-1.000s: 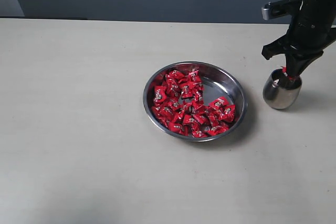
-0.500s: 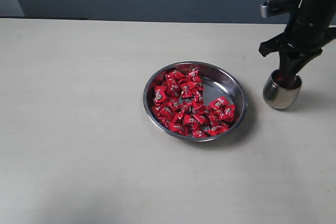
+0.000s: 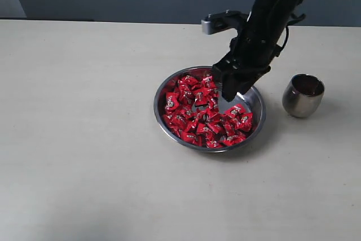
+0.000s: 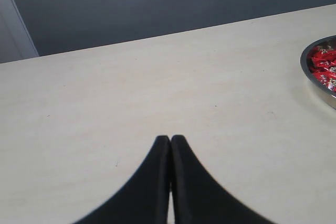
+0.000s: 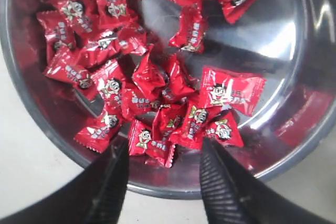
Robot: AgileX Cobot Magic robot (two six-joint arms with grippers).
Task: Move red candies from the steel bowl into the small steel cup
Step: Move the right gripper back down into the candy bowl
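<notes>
Right-hand tool (image 3: 228, 91) is held with its jaws partly open and nothing gripped between them, while the left-hand tool (image 4: 170, 140) is pressed fully closed and empty, kept well apart from the work over the pale surface (image 3: 84, 139). In the middle of that surface the steel bowl (image 3: 155, 105) is set, and the right-hand tool has been brought low over its far right part. Near the bowl's right side, not touching it, stands the small steel cup (image 3: 303, 96), over which that tool was poised a second ago with a scrap of red between its fingers. A reddish tint is seen in the cup's mouth, though its contents cannot be made out. Most of the red candies (image 3: 197, 114) are heaped in the bowl. One delivery is judged done and a fresh pick is being lined up.
</notes>
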